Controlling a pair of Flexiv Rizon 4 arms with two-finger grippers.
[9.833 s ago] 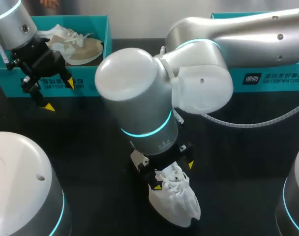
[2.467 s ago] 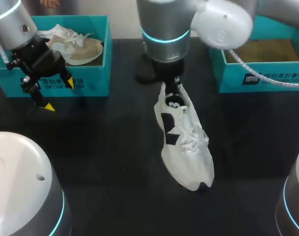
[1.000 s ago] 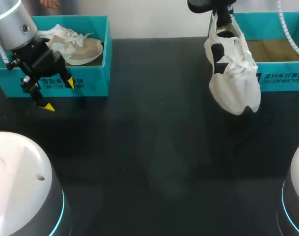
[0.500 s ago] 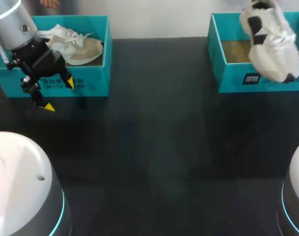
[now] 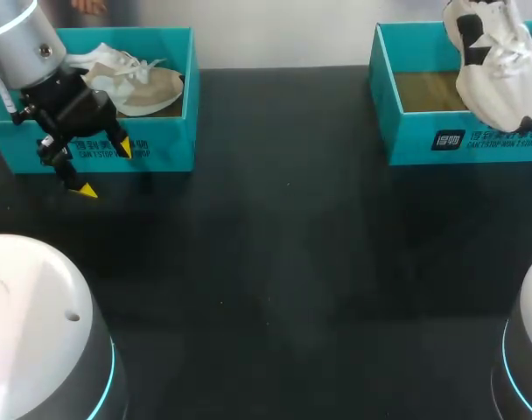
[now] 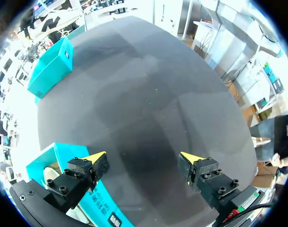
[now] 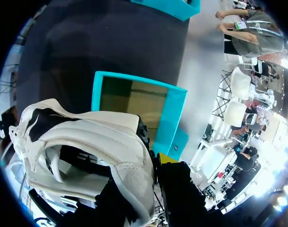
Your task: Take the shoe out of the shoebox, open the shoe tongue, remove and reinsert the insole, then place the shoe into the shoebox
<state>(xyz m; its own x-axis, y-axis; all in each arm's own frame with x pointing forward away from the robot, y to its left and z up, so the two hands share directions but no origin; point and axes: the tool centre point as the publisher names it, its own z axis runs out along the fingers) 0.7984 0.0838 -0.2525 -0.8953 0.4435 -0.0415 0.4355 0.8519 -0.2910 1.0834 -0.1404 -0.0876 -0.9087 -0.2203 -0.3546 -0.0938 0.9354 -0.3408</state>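
Note:
A white shoe with black patches [image 5: 495,63] hangs toe-down over the right teal shoebox [image 5: 423,140], its toe level with the front wall. My right gripper [image 7: 152,165] is shut on the heel collar of the white shoe [image 7: 87,137], with that shoebox's brown floor [image 7: 134,106] below; in the head view the gripper itself is out of sight. Near the table's left side, my left gripper [image 5: 105,168] stands open and holds nothing, just in front of the left teal shoebox [image 5: 174,131]. In its wrist view the left gripper [image 6: 143,158] has only black tabletop between its fingers.
A beige and white shoe [image 5: 135,80] lies in the left shoebox. The white bases of my arms [image 5: 38,332] fill the near corners. The far shoebox [image 6: 51,66] shows across the black table [image 5: 275,245] from the left gripper.
The right arm has carried the white shoe to the right and away, from in front of the right shoebox to above it. The left arm has not moved.

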